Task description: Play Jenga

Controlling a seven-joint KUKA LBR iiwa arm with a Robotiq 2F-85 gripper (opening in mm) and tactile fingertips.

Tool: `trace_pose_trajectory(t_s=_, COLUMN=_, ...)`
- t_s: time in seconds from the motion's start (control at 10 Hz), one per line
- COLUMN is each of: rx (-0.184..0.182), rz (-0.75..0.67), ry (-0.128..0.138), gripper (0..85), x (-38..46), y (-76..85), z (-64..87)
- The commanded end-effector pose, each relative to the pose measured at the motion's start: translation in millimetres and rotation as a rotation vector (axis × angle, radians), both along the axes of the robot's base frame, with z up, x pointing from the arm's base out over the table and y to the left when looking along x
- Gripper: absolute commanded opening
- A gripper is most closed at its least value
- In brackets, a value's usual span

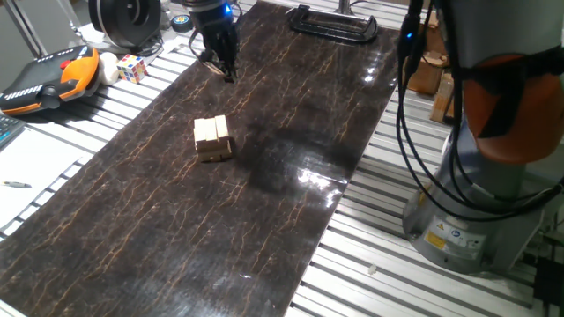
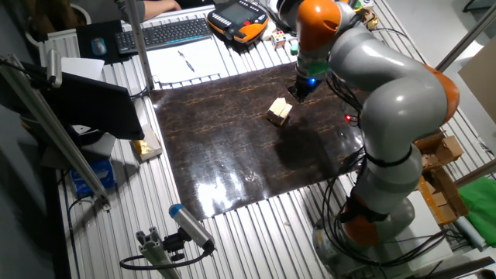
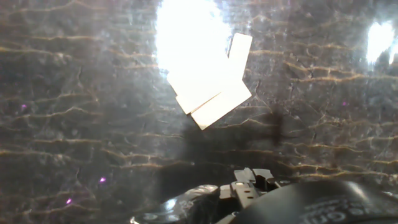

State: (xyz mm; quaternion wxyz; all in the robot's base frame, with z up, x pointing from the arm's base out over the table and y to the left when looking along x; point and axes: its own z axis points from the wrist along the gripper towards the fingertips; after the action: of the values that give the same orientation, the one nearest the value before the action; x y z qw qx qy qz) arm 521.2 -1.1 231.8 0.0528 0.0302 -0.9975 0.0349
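Roughly mid-desk sits the Jenga (image 1: 212,138), a small stack of light tan wooden blocks, a few layers high, on the dark marbled mat (image 1: 176,229) covering the desk (image 1: 370,273). It stands closer to the far end of the mat than the near end in one fixed view. In the hand view the blocks (image 3: 211,87) look pale under strong glare, top pieces slightly fanned, one block (image 3: 239,50) sticking out past the rest. The jaws (image 1: 220,66) hang above the mat near its far edge, apart from the stack, nothing visibly in them; they are shut. A blue light (image 2: 311,80) shows on the wrist. Off the mat's left side: a multicoloured puzzle cube (image 1: 132,68), an orange-and-black pendant (image 1: 48,77). A black clamp (image 1: 333,22) lies at the mat's far edge. The other fixed view shows a keyboard (image 2: 163,32) and paper with a pen (image 2: 186,60) off the mat.
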Motion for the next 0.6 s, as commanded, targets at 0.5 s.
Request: trace_pose_trajectory(t_s=0.5, rx=0.018, rz=-0.071, ry=-0.009, gripper=18.3, x=60.8, y=-4.9, z=-46.4)
